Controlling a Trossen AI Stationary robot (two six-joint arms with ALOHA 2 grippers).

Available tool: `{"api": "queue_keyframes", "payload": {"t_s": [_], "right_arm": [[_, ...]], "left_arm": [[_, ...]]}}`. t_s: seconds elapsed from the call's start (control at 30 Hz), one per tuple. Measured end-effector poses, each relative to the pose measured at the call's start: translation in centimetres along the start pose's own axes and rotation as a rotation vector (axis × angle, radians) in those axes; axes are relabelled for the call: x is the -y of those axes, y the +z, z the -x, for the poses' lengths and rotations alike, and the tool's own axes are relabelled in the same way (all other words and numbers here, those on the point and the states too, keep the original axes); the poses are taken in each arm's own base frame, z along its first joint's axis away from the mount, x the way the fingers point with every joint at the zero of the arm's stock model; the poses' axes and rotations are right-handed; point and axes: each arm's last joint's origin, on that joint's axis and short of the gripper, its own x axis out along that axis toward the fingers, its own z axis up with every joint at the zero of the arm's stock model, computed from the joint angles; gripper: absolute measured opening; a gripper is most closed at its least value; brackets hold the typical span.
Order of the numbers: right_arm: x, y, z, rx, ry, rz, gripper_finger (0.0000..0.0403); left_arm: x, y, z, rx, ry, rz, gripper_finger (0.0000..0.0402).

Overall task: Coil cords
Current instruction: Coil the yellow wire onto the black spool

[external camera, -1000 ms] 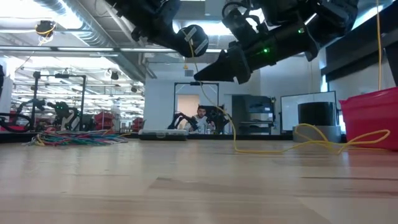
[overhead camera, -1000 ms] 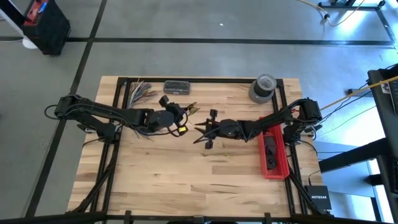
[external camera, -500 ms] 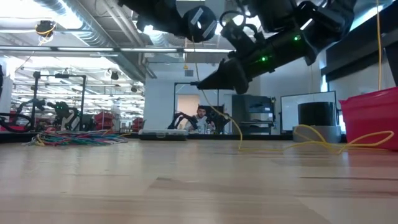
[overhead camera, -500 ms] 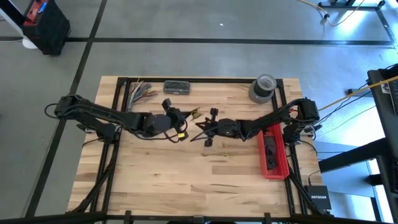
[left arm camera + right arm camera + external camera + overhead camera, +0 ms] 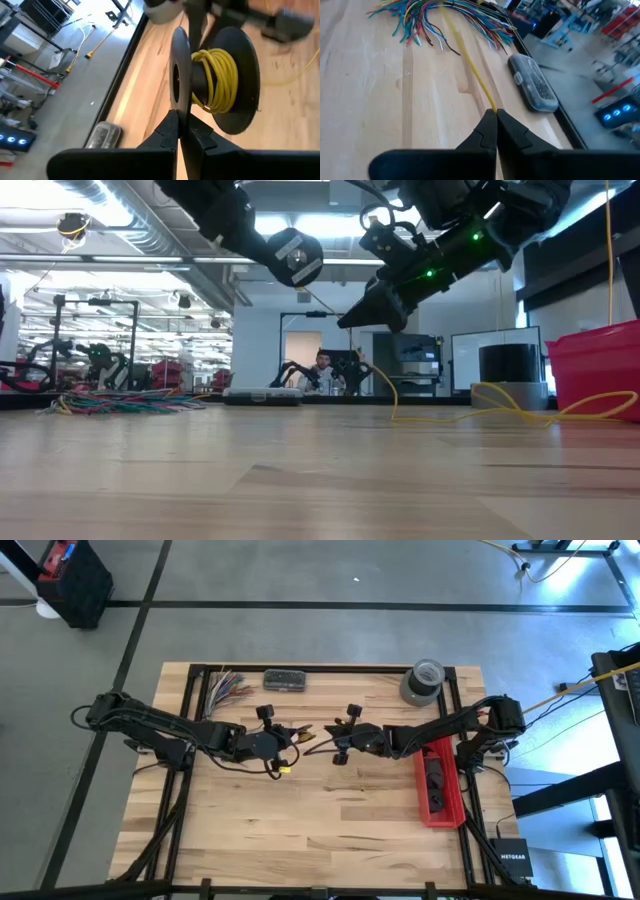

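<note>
Right end effector pinches blurred yellow cord.

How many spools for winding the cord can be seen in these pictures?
1. The single black spool, partly wound with yellow cord, is held by its rim in the left gripper above the table's middle. Another spool could be hidden behind the arms.

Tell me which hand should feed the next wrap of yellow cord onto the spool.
Right. The right hand is shut on the yellow cord; the left hand is occupied, clamped on the spool's flange.
</note>
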Motion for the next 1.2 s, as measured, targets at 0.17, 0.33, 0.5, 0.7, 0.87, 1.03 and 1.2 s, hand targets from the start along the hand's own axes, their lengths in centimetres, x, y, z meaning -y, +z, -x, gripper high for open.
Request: {"api": "queue_keyframes", "payload": {"t_s": [0.17,0.33,0.5,0.7,0.87,1.03,1.2], "right_arm": [[1.7,0.1,0.5,-0.014,0.084,-0.143,0.0006],[2.7,0.7,1.4,0.012,0.199,-0.298,0.0007],[3.0,1.6,2.1,0.065,0.277,-0.423,0.0007],[2.8,2.4,2.1,0.139,0.419,-0.575,0.0007],[2.7,2.7,1.9,0.174,0.464,-0.637,0.0007],[2.2,2.5,1.2,0.19,0.47,-0.682,0.0008],[1.8,2.5,0.4,0.251,0.474,-0.695,0.0008]], "left_arm": [[0.4,-0.7,-0.8,-0.068,0.004,-0.071,0.0],[1.1,-1.2,-2.1,-0.111,0.002,-0.167,0.0],[1.5,-1.3,-3.5,-0.119,0.008,-0.243,0.0],[1.3,-1.2,-5.3,-0.106,0.045,-0.219,0.0],[0.8,-1.6,-6.8,-0.135,0.114,-0.166,0.0],[0.6,-1.0,-7.0,-0.078,0.128,-0.108,0.0],[0.8,-0.4,-7.0,-0.012,0.053,-0.065,0.0]]}}
